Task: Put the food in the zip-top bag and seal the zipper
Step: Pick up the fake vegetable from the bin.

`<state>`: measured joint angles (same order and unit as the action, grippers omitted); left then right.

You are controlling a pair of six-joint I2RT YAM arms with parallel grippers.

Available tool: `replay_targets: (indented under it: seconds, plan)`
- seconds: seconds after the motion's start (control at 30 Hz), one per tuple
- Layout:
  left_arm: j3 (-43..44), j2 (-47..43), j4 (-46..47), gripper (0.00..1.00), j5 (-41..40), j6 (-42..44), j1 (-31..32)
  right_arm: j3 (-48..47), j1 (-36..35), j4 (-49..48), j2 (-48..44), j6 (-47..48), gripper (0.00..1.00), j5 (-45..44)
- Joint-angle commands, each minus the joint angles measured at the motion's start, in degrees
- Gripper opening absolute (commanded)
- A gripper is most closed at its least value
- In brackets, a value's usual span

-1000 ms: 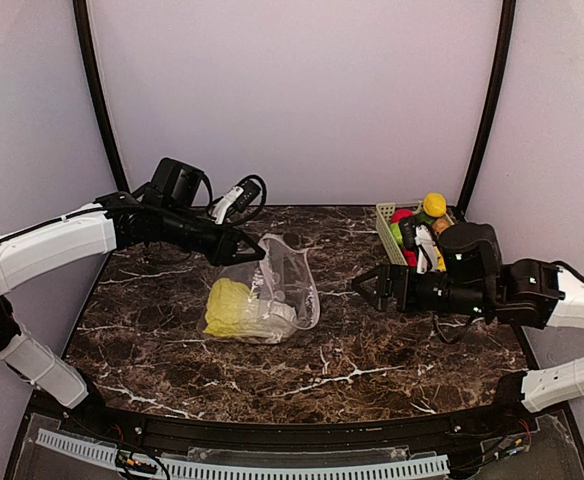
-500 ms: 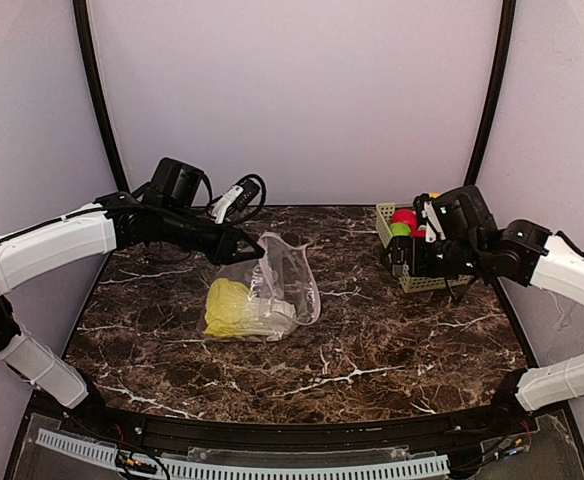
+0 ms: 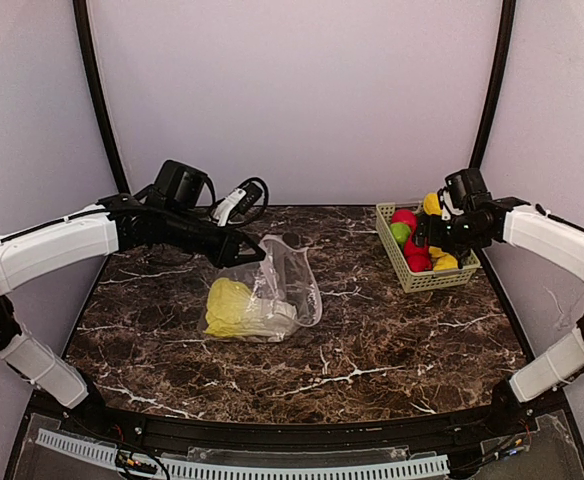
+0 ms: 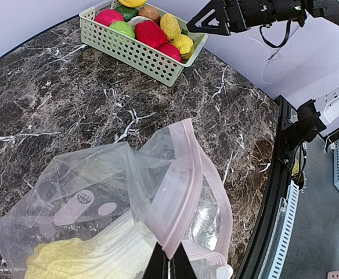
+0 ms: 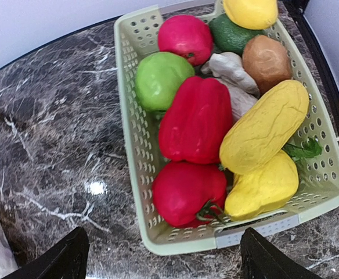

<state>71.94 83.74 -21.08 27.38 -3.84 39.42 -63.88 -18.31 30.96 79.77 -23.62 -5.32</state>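
Two grippers, two very different pictures. The left gripper (image 4: 169, 266) has its fingertips pressed together on the zipper (image 4: 181, 192). It pinches that pink-white strip right at the mouth of the zip-top bag (image 4: 94, 180) and holds the edge up off the table (image 3: 372, 350). Just beyond those tips the clear plastic billows open. The yellow-white cabbage (image 4: 88, 256) lies inside it, low and to the left of the pinch. The white slider tab (image 4: 223, 271) sits just right of the fingertips, not touching them.

Over to the right gripper (image 5: 163, 231): fingers spread wide, nothing between them, hovering above the near end of the light green basket (image 5: 129, 122). Directly ahead of the open fingers lies a red tomato-like piece (image 5: 187, 195). Past it is a long red pepper (image 5: 195, 119), with a green apple (image 5: 161, 78) to its left. To its right are a long yellow piece (image 5: 265, 131) and a second yellow piece (image 5: 262, 186). Farther out from the tips sit a pink-red round fruit (image 5: 185, 38), a pale lumpy piece (image 5: 230, 72), a brown round one (image 5: 266, 58) and a dark green one (image 5: 230, 35). From the top camera, basket and bag are well apart, with the bag lying on the table below the left gripper.
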Motion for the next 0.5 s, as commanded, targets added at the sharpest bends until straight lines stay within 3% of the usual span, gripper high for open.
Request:
replay_targets:
  seconds: [0.0, 0.2, 0.47]
  plan:
    - [-0.93, 0.34, -0.61, 0.01, -1.48, 0.88, 0.81, -1.54, 3.93, -4.95, 3.88, -1.93, 0.87, -0.70]
    - [-0.80, 0.32, -0.96, 0.01, -2.47, 1.34, 1.63, -2.46, 7.28, -8.31, 8.83, -3.88, 0.85, -2.29]
    - [-0.62, 0.25, -1.53, 0.01, -3.53, 1.77, 2.34, -7.69, 7.26, -11.56, 15.56, 4.05, 0.77, 2.39]
